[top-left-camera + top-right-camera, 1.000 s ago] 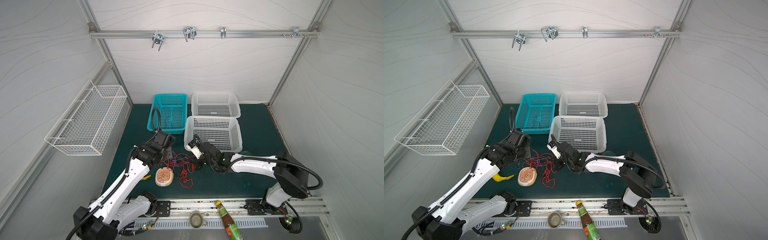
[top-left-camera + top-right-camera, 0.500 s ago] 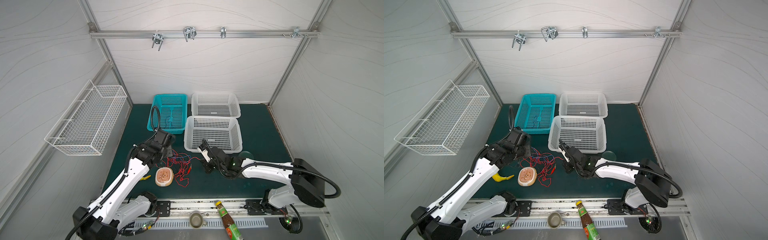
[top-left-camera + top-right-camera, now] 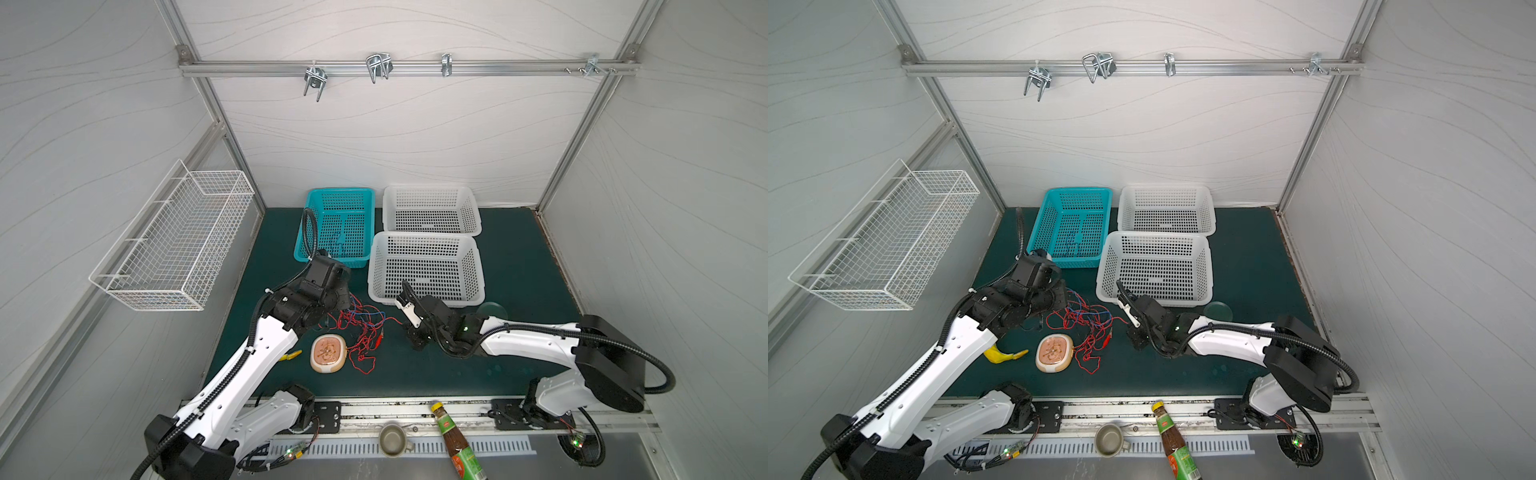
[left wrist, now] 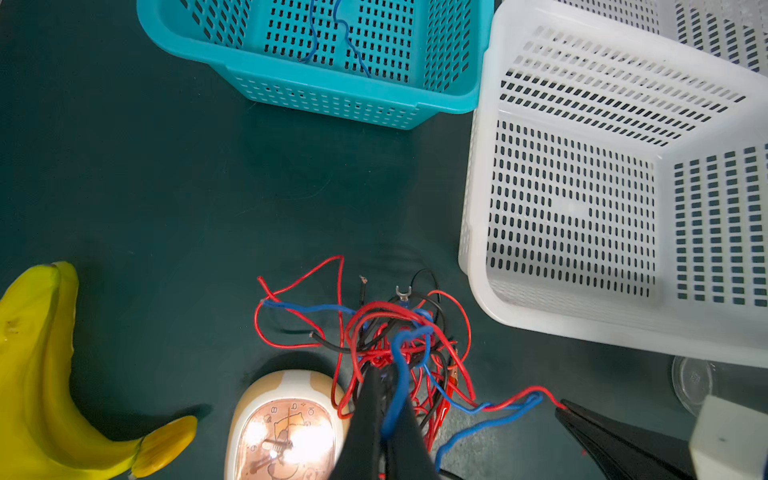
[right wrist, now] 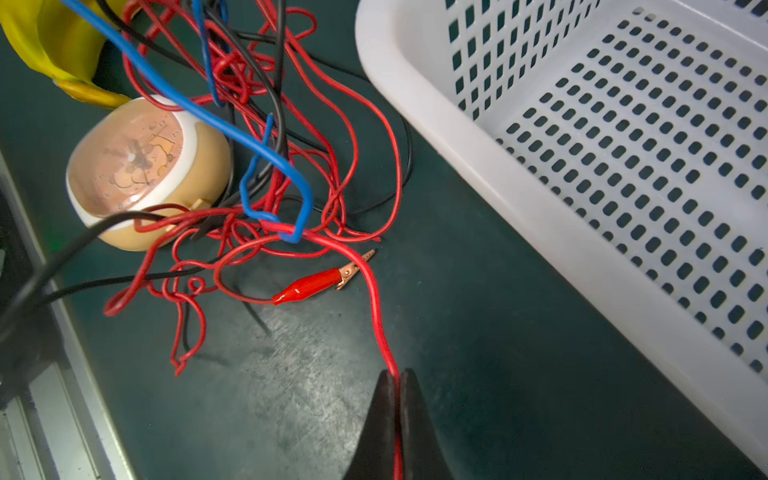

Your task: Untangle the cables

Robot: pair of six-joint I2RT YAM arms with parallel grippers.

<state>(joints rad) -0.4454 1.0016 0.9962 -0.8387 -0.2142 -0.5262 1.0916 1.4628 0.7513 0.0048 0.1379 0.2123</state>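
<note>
Green mat (image 3: 519, 257), white walls (image 3: 395, 137); left gripper (image 4: 384, 374) clamps blue cable (image 4: 398, 353), right gripper (image 5: 397, 376) clamps red cable (image 5: 376, 307).

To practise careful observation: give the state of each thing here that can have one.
cables: tangled, held by both grippers
left gripper: shut on cables, blue strand
right gripper: shut on cables, red strand
teal basket: upright, blue cable inside
near white basket: upright, empty
far white basket: upright, empty
sauce bottle: lying down, capped
clock: lying face up
</note>
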